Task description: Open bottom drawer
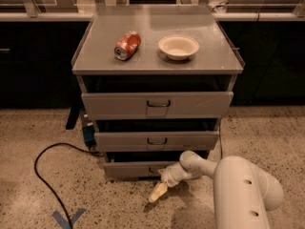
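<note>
Gripper [157, 192] hanging low over floor [57, 185], just below bottom drawer [128, 169] at cabinet [157, 66] base; grip fully open. Drawer looking barely out; most pulling seemingly remaining.

Speckled terrazzo floor [267, 132], warm dim light. Dark cabinets [33, 66] behind the table's [152, 63] rear edge. Black cable [35, 166] loops at left. Gripper [157, 193] sits low, before the front edge.
</note>
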Motion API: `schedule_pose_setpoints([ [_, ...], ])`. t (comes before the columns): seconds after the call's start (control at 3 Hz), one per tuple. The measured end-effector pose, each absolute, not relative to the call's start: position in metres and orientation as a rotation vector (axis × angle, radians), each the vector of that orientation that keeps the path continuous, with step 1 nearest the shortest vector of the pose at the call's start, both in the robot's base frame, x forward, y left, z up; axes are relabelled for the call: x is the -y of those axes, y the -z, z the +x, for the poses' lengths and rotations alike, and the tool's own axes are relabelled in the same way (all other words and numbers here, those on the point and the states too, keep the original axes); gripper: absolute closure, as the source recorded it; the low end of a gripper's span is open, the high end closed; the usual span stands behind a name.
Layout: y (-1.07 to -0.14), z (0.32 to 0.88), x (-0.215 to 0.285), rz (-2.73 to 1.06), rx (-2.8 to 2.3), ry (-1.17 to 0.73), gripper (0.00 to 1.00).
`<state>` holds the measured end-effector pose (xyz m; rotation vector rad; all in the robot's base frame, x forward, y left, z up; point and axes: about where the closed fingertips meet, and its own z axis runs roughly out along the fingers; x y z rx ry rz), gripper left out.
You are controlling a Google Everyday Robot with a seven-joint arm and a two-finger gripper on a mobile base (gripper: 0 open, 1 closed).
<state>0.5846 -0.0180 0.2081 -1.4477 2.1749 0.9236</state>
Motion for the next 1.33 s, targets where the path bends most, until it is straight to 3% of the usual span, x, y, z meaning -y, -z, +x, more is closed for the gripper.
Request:
schedule_pose_setpoints([
  [0.33,-0.208,0.584,0.017,-1.450,-2.174,-0.921,0.00],
  [1.33,-0.230,0.649,0.021,-1.505,-2.121,-0.685,0.00],
])
